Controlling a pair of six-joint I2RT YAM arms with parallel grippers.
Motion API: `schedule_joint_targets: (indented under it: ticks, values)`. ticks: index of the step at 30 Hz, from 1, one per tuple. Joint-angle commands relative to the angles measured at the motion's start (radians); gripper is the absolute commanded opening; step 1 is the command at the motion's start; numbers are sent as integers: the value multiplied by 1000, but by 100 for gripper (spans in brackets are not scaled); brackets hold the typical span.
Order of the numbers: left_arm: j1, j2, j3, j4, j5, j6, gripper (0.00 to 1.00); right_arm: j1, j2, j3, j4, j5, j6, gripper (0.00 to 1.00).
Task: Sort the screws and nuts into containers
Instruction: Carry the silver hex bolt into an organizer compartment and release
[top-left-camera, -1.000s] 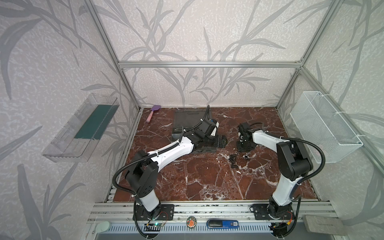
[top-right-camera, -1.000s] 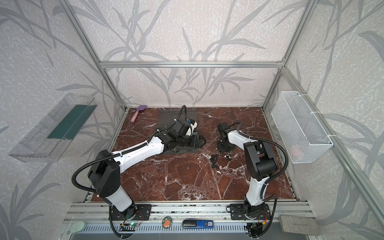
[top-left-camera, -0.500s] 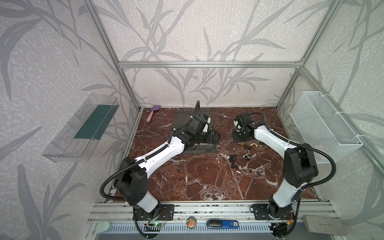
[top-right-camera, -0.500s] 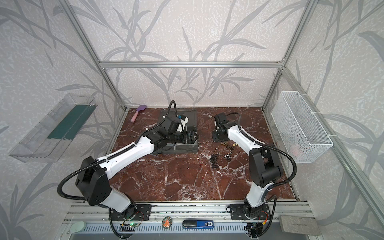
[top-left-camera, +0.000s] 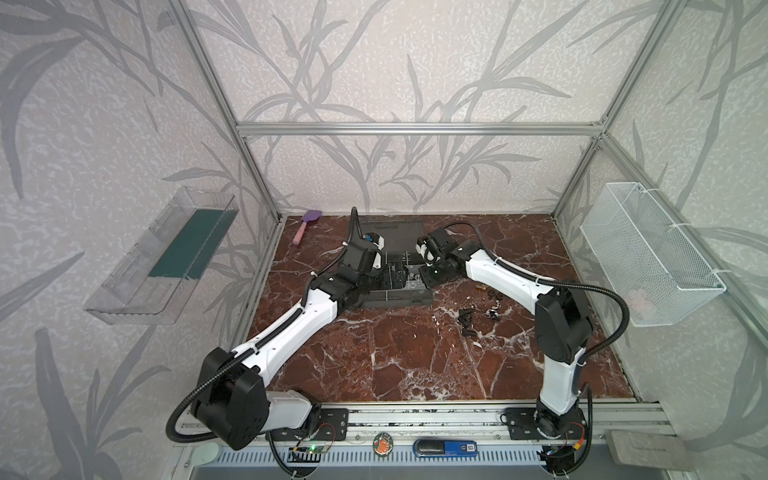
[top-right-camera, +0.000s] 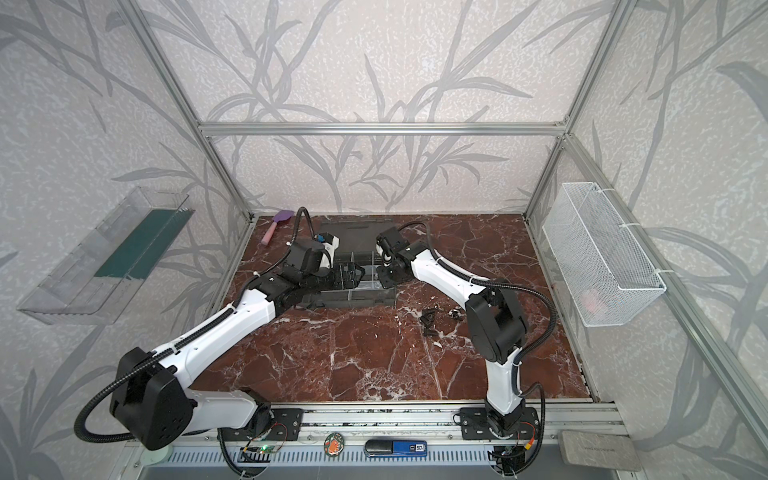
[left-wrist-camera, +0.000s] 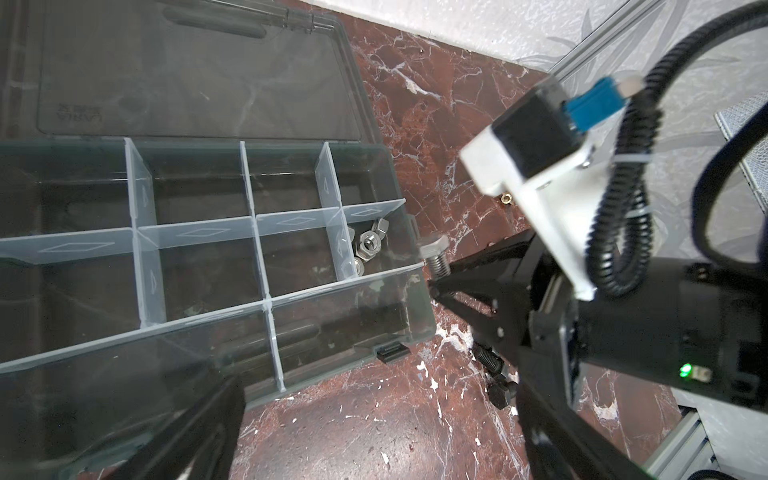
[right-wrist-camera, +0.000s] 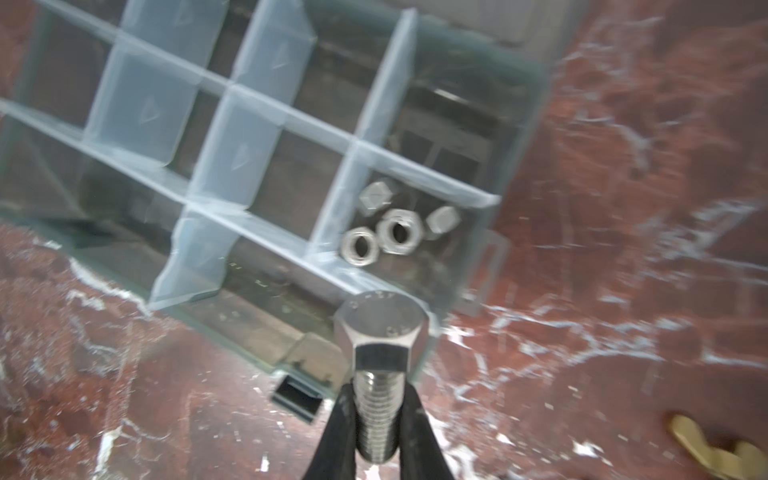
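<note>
The dark grey organizer case (top-left-camera: 399, 298) (top-right-camera: 353, 298) lies open, its containers (left-wrist-camera: 199, 266) (right-wrist-camera: 257, 149) split by clear dividers. My right gripper (right-wrist-camera: 380, 432) (top-left-camera: 420, 277) is shut on the threaded shank of a silver hex-head screw (right-wrist-camera: 380, 332) (left-wrist-camera: 434, 251), just outside the case's right end. Silver hex nuts (right-wrist-camera: 392, 228) lie in one end compartment. Hex nuts (left-wrist-camera: 370, 245) show there in the left wrist view. My left gripper (left-wrist-camera: 374, 457) (top-right-camera: 358, 276) hangs open and empty over the case's front edge. Loose screws and nuts (top-left-camera: 471, 318) (top-right-camera: 430, 318) lie right of the case.
A purple brush (top-left-camera: 307, 224) lies at the back left. A white wire basket (top-left-camera: 648, 253) hangs on the right wall and a clear tray with a green base (top-left-camera: 174, 253) on the left wall. A brass wing nut (right-wrist-camera: 706, 451) and black screws (left-wrist-camera: 494, 374) lie on the marble.
My right gripper has carried the screw leftward from the loose pile to the case's right end. The left gripper has drawn back to the left over the case.
</note>
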Motion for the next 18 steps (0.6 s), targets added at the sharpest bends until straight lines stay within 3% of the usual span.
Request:
schedule_joint_targets:
  ticks: [1, 12, 18]
  values:
    - [12, -38, -29, 15, -26, -8, 100, 24, 36, 52, -30, -26, -14, 4]
    - [29, -45, -46, 34, -23, -20, 99, 63, 97, 53, -28, -44, -34, 7]
    - [30, -50, -47, 33, -26, -24, 99, 63, 108, 65, -44, -34, -41, 18]
